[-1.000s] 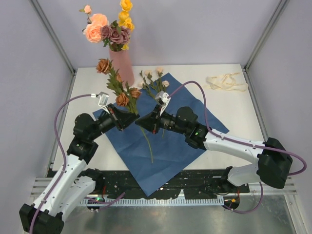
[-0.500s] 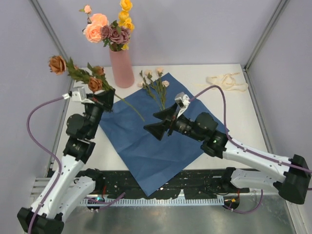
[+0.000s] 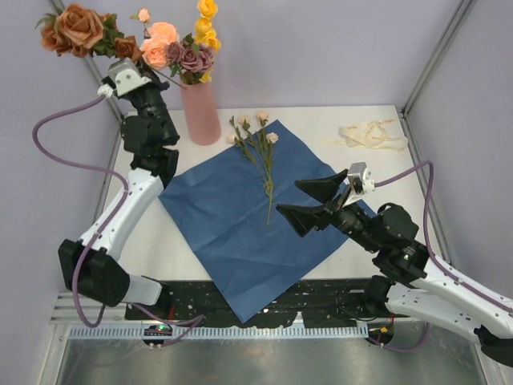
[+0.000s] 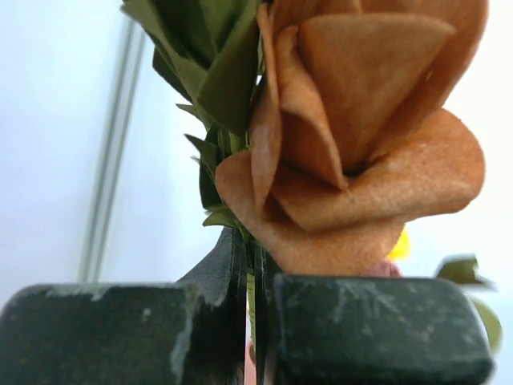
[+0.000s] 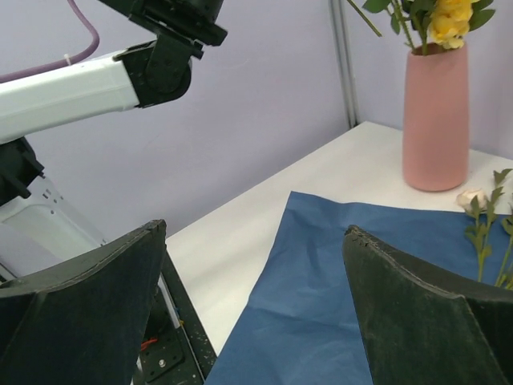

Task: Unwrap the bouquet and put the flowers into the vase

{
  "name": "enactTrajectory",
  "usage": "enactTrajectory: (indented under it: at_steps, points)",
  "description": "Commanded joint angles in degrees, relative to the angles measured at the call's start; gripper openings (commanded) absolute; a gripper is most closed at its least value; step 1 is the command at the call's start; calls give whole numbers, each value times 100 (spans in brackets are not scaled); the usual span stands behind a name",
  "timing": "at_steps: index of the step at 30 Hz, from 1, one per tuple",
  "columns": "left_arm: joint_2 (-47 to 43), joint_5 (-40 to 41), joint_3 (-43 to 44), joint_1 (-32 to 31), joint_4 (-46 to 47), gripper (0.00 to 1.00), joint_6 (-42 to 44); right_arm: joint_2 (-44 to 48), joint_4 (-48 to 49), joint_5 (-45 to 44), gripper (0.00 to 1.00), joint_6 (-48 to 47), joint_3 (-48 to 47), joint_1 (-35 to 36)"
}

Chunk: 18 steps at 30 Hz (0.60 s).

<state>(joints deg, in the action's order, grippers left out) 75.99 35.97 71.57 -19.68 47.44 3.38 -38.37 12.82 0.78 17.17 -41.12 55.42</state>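
The salmon-pink vase [image 3: 200, 112] stands at the table's back left and holds peach, mauve and yellow flowers [image 3: 178, 50]. My left gripper [image 3: 144, 70] is raised high just left of those blooms. It is shut on the green stem of a rust-brown sprig [image 3: 78, 28]; in the left wrist view its big rust bloom [image 4: 361, 144] fills the frame above the gripper [image 4: 255, 321]. The bouquet's blue paper [image 3: 240, 233] lies spread flat. A small cream-bud sprig [image 3: 258, 140] rests on it. My right gripper [image 3: 288, 198] hovers open and empty over the paper's right side.
The cream ribbon [image 3: 370, 135] lies loose at the back right of the table. Metal frame posts [image 3: 433, 56] stand at the back corners. In the right wrist view the vase [image 5: 435, 120] is far ahead and the left arm [image 5: 88, 88] crosses high.
The left arm lifted the rust sprig from low over the paper up beside the vase's blooms. The right gripper let go of the stem, opened wide and drew back to the right.
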Motion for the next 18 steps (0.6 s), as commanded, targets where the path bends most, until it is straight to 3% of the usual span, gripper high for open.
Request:
enactTrajectory:
  at_steps: [1, 5, 8, 18]
  points:
    - [846, 534, 1164, 70, 1039, 0, 1410, 330, -376, -534, 96, -468, -97, 22]
    - [1523, 841, 1938, 96, 1319, 0, 2314, 514, -526, -693, 95, -618, -124, 22]
    - [1709, 930, 2115, 201, 1330, 0, 2458, 541, -552, -745, 95, -671, -150, 22]
    - [1375, 1018, 1579, 737, 267, 0, 483, 436, -438, -684, 96, -645, -230, 22]
